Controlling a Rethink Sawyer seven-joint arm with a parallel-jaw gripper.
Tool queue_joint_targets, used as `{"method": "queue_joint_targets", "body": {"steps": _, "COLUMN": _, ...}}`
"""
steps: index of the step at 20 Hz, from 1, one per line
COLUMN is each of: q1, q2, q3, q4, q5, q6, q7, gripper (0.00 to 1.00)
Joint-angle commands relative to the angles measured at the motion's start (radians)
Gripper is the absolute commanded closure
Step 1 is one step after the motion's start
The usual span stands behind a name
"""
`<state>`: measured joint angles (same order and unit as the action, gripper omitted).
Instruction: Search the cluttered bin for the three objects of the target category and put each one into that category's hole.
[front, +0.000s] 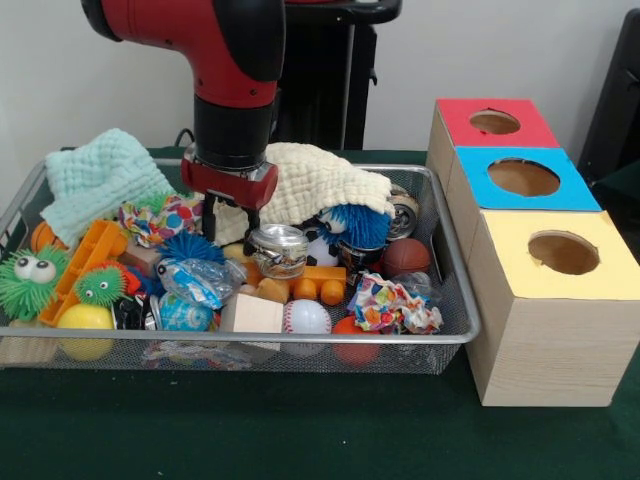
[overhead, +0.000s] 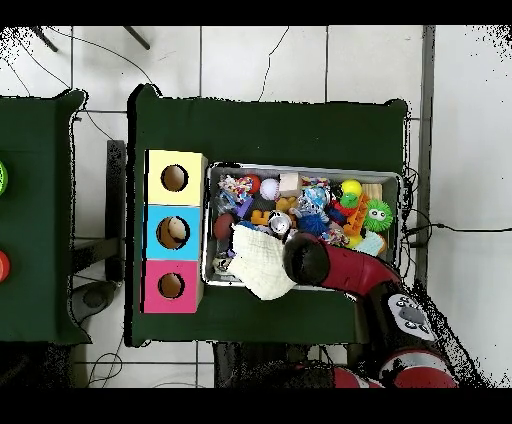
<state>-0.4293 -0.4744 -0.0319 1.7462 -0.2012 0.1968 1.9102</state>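
Nearest you, along the front rim of the wire bin (front: 300, 338), sit a baseball (front: 306, 317), a yellow ball (front: 84, 318) and a crumpled paper wad (front: 392, 306). The task names no category, so you must judge which three things belong together. If it is balls, expect them to be light, hard and prone to roll; take each across its middle from straight above.

Further in, a small jar (front: 278, 249) lies just in front of the gripper (front: 229, 222), which hangs low among the toys. Its dark fingers (front: 211, 218) are fully open with nothing plainly between them. A cream cloth (front: 318, 182) is draped behind, soft and likely to snag.

Beside the bin stand the yellow box (front: 552, 300), the blue box (front: 515, 185) and, farthest, the red box (front: 488, 125).
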Motion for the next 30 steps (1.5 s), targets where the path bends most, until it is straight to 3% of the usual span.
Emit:
{"method": "queue_joint_targets", "body": {"steps": 1, "q1": -0.024, "q2": -0.018, "q3": 0.044, "q4": -0.081, "q5": 0.047, "q6": 0.107, "q7": 0.086, "gripper": 0.00}}
{"method": "queue_joint_targets", "body": {"steps": 13, "q1": -0.027, "q2": -0.009, "q3": 0.058, "q4": -0.143, "q5": 0.053, "q6": 0.161, "q7": 0.061, "gripper": 0.00}}
{"method": "queue_joint_targets", "body": {"steps": 23, "q1": -0.011, "q2": 0.054, "q3": 0.059, "q4": -0.217, "q5": 0.052, "q6": 0.159, "q7": 0.062, "gripper": 0.00}}
{"method": "queue_joint_targets", "body": {"steps": 30, "q1": -0.002, "q2": 0.059, "q3": 0.052, "q4": -0.221, "q5": 0.044, "q6": 0.151, "q7": 0.069, "gripper": 0.00}}
